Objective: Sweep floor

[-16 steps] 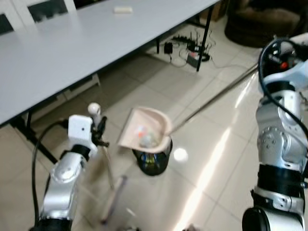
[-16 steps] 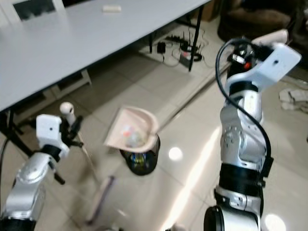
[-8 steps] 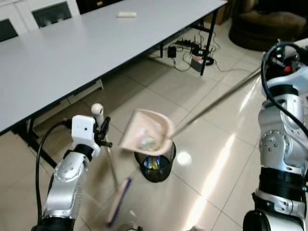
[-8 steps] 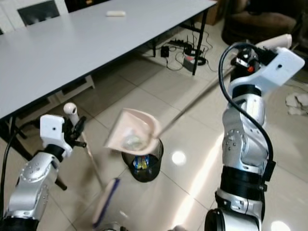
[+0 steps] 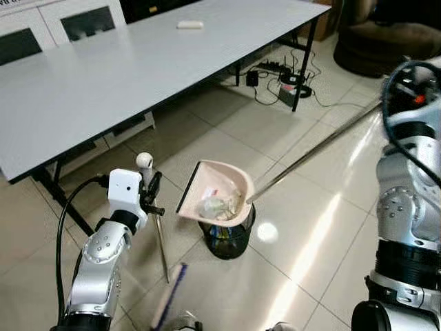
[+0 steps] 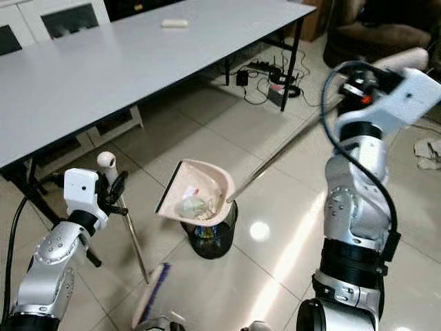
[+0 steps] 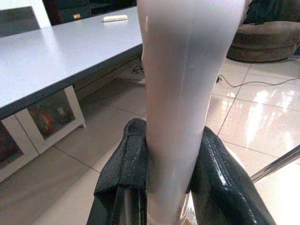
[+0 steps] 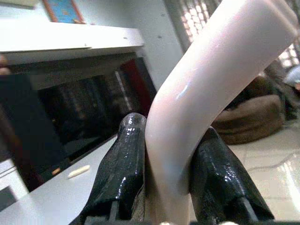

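A pink dustpan (image 5: 217,200) with crumpled litter (image 5: 212,206) in it hangs just above a black mesh bin (image 5: 229,240). Its long metal pole (image 5: 313,153) runs up to the right, where my right gripper (image 8: 171,154) is shut on the pale curved grip (image 8: 206,84). My left gripper (image 7: 172,157) is shut on the white broom handle (image 5: 144,163). The thin broom stick (image 5: 160,245) slants down to the broom head (image 5: 169,298) on the tiles, left of the bin.
A long grey table (image 5: 103,69) stands at the left and back, with a small white object (image 5: 189,25) on it. Cables and a power strip (image 5: 282,72) lie beyond its leg. A brown beanbag (image 5: 386,45) is at the far right, with crumpled paper (image 6: 428,152) on the floor.
The whole view has shifted, so the camera moved. The dustpan stays over the bin, now turned so its dark front lip faces left. The broom head has swung a little to the right.
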`<state>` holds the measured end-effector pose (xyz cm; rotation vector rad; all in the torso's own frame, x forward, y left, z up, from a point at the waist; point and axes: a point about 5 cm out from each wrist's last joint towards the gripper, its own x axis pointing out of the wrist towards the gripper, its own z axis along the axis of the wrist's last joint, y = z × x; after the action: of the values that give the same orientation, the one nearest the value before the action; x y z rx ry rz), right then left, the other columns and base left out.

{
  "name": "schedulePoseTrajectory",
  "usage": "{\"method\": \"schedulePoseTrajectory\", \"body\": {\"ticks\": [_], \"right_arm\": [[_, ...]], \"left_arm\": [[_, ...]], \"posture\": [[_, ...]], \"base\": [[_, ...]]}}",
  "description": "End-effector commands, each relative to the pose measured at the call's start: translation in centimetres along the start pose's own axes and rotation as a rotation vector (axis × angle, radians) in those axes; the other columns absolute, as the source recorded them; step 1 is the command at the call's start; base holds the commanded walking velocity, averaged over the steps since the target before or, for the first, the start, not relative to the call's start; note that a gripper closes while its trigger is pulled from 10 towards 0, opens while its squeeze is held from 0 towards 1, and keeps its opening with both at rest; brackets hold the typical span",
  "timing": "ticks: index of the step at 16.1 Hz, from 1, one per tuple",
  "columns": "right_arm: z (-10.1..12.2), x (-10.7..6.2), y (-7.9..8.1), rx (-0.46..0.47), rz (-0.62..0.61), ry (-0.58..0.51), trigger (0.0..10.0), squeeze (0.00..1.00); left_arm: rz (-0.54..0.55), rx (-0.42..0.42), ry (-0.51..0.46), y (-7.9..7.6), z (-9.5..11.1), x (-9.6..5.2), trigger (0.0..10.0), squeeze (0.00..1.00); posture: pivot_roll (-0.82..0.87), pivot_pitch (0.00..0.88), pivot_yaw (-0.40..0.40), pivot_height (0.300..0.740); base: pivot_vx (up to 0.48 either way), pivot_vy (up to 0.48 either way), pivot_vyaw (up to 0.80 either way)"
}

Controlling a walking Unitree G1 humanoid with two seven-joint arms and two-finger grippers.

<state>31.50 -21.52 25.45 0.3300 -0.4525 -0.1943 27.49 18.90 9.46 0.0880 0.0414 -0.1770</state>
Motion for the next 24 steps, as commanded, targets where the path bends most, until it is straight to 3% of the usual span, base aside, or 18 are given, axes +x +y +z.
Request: {"method": "schedulePoseTrajectory", "body": {"ticks": [1, 11, 17, 24], "right_arm": [[1.5, 0.4, 1.3, -0.021, 0.074, -0.088, 10.0, 0.0], [0.2, 0.2, 5.3, -0.245, 0.363, -0.185, 10.0, 0.0], [-0.4, -1.7, 9.5, -0.257, 0.598, -0.274, 10.0, 0.0], [-2.0, -4.9, 12.6, -0.329, 0.856, -0.305, 10.0, 0.0]], "left_arm": [[0.015, 0.005, -0.019, 0.2, 0.5, 0.2, 10.0, 0.0], [0.024, 0.006, -0.01, -0.1, 0.3, 0.0, 10.0, 0.0], [0.028, 0.012, -0.01, -0.2, 0.2, -0.2, 10.0, 0.0], [0.023, 0.013, -0.008, -0.3, 0.2, -0.3, 10.0, 0.0]], "posture": [[-0.01, 0.056, 0.049, 0.74], [-0.01, 0.074, 0.034, 0.74], [0.0, 0.08, 0.03, 0.74], [-0.01, 0.083, 0.034, 0.74]], "base": [[0.0, 0.0, 0.0], [0.0, 0.0, 0.0], [0.0, 0.0, 0.0], [0.0, 0.0, 0.0]]}}
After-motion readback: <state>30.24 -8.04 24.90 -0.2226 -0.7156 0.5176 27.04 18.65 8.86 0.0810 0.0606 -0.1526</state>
